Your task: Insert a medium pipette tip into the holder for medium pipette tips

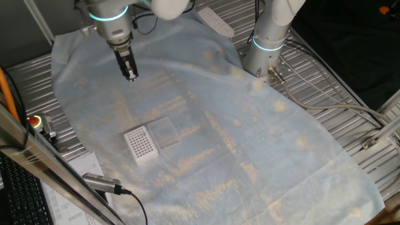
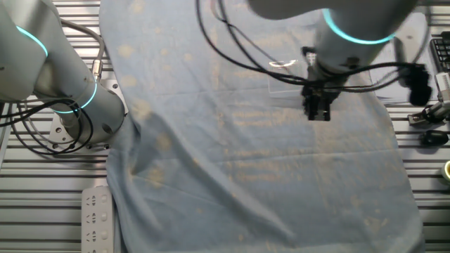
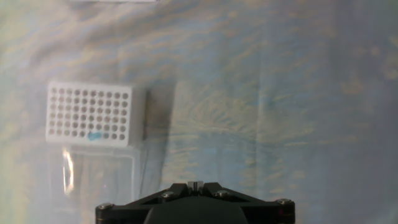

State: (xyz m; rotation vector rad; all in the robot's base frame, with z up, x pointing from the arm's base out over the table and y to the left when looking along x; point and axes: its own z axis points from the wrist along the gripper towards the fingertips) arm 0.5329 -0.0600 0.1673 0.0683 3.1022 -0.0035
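The white holder point(image 1: 140, 144) with its grid of dark holes lies on the blue cloth, and shows at the left of the hand view point(image 3: 89, 113). A pale blue speck point(image 3: 94, 135) that looks like the pipette tip sits in a hole of one edge row. My gripper point(image 1: 131, 76) hangs well above the cloth, far from the holder, fingers pointing down; it also shows in the other fixed view point(image 2: 318, 114). In the hand view my gripper point(image 3: 194, 184) has its jaws together, with nothing visible between them. In the other fixed view the arm hides the holder.
A clear plastic box point(image 1: 164, 132) lies right beside the holder point(image 3: 99, 171). A second arm's base point(image 1: 265, 44) stands at the cloth's edge. A white power strip point(image 1: 215, 22) lies on the metal table. A cabled device point(image 1: 103, 183) sits near the front edge.
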